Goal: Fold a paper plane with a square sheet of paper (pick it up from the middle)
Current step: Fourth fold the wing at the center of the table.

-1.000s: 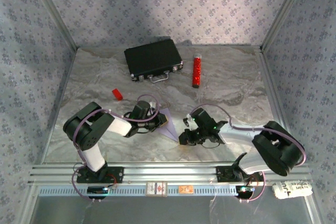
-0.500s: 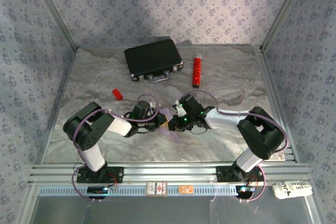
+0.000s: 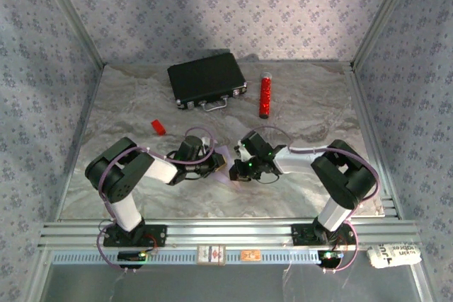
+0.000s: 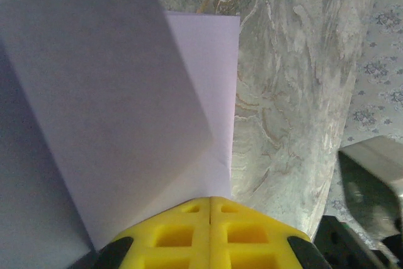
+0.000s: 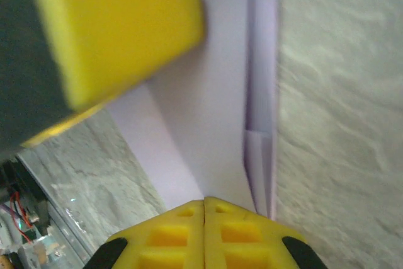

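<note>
Both arms meet low at the near middle of the worktop (image 3: 304, 118), tips almost facing each other, with the square sheet of paper (image 4: 119, 105) between them.

Left tool (image 4: 210, 203): jaws clenched flat together. The lilac paper runs right up to its tips and one flap lifts off at a slant to the left. I can't tell if a layer is pinched or just pressed down.

Right tool (image 5: 204, 206): also clenched, no gap. The paper starts right at its tips. A yellow finger (image 5: 113, 36) of the left tool hangs just above the sheet in the right wrist view, so the two tools are very near each other.

Key relation: in the right wrist view the stacked folded edges run straight away from the right tool, just to the right of its centre line. So the fold's long axis lines up with where that tool points, and the paper lies dead ahead of it. The left tool sits on the opposite end. Neither arm is clearly nearer, as both are on the sheet.

Judgement: the step looks like pinning one end while a crease gets flattened. The sheet is folded over but not yet a narrow dart, so the plane is only partly done. Any next push likely goes along that edge line, and a sideways drift could skew the fold.

The black case (image 3: 207, 79), red cylinder (image 3: 265, 97) and small red block (image 3: 158, 126) sit well apart, farther back.
</note>
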